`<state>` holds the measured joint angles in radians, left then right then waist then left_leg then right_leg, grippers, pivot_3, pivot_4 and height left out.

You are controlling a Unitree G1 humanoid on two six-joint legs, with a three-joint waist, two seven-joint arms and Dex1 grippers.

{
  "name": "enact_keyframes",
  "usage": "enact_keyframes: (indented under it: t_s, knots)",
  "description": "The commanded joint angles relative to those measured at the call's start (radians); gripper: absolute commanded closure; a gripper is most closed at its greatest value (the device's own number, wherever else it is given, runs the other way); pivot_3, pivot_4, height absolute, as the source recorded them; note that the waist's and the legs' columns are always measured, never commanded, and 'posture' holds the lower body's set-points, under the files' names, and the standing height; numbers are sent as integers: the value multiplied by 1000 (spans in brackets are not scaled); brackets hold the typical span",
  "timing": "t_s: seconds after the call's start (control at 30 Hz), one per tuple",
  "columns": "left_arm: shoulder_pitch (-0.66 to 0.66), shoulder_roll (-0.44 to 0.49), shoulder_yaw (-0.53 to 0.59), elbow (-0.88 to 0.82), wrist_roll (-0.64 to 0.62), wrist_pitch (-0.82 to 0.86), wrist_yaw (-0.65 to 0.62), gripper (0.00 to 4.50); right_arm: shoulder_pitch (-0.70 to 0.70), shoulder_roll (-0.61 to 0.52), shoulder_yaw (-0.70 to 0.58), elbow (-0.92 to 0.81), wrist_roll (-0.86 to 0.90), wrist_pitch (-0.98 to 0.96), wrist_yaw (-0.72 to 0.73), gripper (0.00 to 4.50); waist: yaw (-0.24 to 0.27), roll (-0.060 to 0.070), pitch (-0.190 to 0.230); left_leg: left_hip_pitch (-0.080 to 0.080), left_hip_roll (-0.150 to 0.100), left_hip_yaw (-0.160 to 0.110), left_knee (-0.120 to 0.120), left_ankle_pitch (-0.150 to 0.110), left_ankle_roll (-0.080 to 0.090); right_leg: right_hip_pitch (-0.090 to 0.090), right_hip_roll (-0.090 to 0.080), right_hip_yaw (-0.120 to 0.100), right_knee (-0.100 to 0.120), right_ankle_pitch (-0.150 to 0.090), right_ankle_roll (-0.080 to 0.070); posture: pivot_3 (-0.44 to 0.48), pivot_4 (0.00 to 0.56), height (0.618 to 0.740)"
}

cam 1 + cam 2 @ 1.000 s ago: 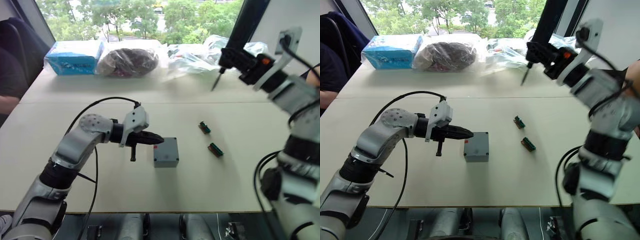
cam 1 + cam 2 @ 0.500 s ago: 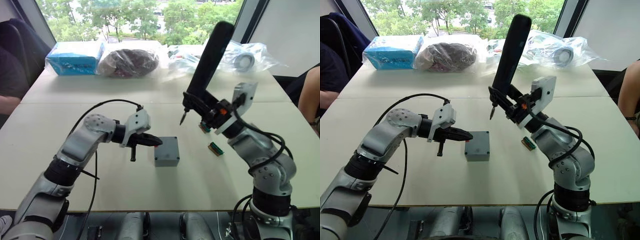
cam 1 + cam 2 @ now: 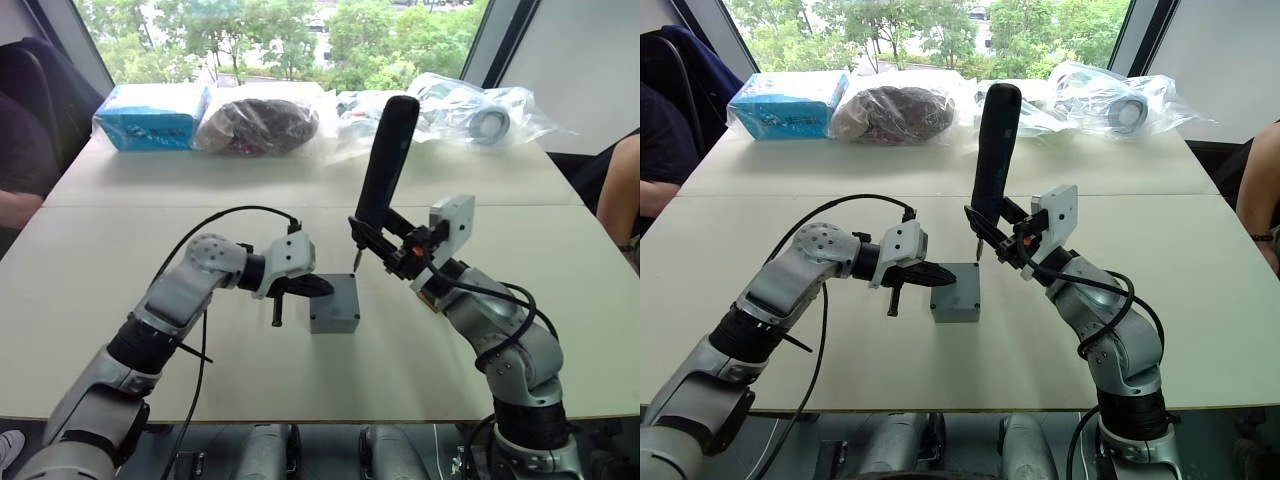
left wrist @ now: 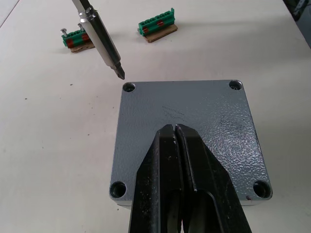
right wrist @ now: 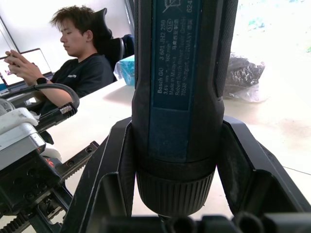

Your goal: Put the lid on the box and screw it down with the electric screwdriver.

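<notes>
— So, how does the lid [image 4: 184,131] look?

— Flat, grey and speckled, with a screw hole at each of its four corners. It sits squarely on the box [image 3: 333,312], near the middle of the table [image 3: 90,300].

— And the grippers?

— The left gripper [image 4: 174,130] has its two black fingers pressed together, tips over the lid. The right gripper [image 3: 388,245] is clamped around the electric screwdriver [image 3: 380,165], a dark blue-black cylinder held nearly upright.

— What does the left wrist view add?

— The metal bit [image 4: 103,43] hovers just off one corner hole, not in it, and two green connector strips [image 4: 156,28] lie beyond the box. The right wrist view shows printed lettering on the screwdriver and a person [image 5: 73,53] seated behind.
</notes>
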<state>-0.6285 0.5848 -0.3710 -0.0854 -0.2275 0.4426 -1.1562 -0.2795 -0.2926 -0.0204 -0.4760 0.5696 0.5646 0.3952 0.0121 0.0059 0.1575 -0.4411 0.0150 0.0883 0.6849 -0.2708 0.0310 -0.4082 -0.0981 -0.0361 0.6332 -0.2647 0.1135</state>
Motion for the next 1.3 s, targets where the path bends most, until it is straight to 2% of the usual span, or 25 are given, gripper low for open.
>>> enact_keyframes:
  t_s: [0.03, 0.6, 0.77, 1.3]
  knots:
    - [15, 4, -9, -7, 17, 16, 0, 4500, 5, 3, 9, -25, -19, -52, 16, 2721, 0, 0, 0, 0, 0, 0, 0, 0, 0, 0, 0, 0, 0, 0, 0, 0, 150, 740]
    - [20, 16, -15, 9, 34, 9, -2, 4500, 106, 9, 111, 77, -159, -132, 22, 2721, -1, -3, -3, 4, 0, 0, 0, 0, 0, 4, 0, 0, 0, 0, 0, 0, 150, 740]
    - [32, 15, -14, -11, 36, 18, 0, 4500, 129, 6, 115, 94, -179, -115, 0, 2721, -1, -5, -5, 17, 1, 0, -2, -3, 6, 17, 0, 0, -3, -1, -1, 0, 150, 740]
    - [37, 1, -10, -12, 37, 19, 11, 4500, 123, 35, 107, 147, -180, -108, -15, 2721, -1, -10, -11, 19, 1, 0, -2, -4, 6, 18, 0, 0, -2, -1, -2, 0, 150, 740]
